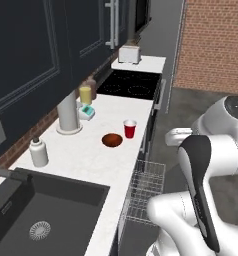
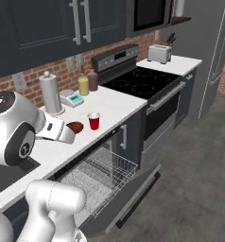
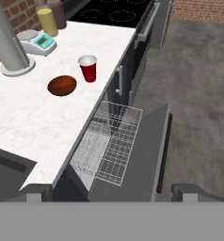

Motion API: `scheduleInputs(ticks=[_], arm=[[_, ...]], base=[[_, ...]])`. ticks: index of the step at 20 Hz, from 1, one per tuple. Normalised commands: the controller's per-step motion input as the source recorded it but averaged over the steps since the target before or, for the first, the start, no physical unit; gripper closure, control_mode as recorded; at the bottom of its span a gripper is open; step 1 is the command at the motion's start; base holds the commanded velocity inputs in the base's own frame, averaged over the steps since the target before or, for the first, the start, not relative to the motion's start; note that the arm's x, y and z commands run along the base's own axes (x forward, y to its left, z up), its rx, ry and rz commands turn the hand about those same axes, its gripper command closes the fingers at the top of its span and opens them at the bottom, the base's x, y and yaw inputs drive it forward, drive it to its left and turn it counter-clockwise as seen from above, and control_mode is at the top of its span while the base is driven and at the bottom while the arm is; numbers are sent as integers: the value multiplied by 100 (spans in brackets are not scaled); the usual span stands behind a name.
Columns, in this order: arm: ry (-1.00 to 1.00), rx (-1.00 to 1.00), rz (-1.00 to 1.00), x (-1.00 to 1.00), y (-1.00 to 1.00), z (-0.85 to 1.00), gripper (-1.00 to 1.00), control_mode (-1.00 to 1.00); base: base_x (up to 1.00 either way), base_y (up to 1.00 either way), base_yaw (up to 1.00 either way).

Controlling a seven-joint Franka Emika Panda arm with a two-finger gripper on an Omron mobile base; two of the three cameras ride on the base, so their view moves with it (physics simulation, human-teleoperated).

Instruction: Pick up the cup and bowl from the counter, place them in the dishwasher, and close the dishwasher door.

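Cup [image 1: 129,128] and bowl [image 1: 112,140] stand close together but apart on the counter [image 1: 76,165] in the left base view, near its front edge, with the wire rack [image 1: 143,192] pulled out below. From the right base view, the dishwasher door [image 2: 133,196] hangs open under the rack [image 2: 98,177], the cup [image 2: 93,121] just right of the bowl [image 2: 75,127]. Seen from the hand, the gripper [image 3: 111,190] hovers released above the door [image 3: 137,160], well apart from the cup [image 3: 88,68] and bowl [image 3: 62,85].

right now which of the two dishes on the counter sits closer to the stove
The red cup. It stands upright on the stove side of the flat brown bowl, nearer the counter edge.
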Motion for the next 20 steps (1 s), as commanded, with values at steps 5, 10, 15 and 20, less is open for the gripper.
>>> scheduleInputs(ticks=[5,10,15,20], arm=[[0,0,0,0,0,0,-100,100],[0,0,0,0,0,0,-100,100],[0,0,0,0,0,0,-100,100],[2,4,6,0,13,0,-100,-100]], base=[[-5,76,-11],[9,59,7],[0,17,22],[-4,13,10]])
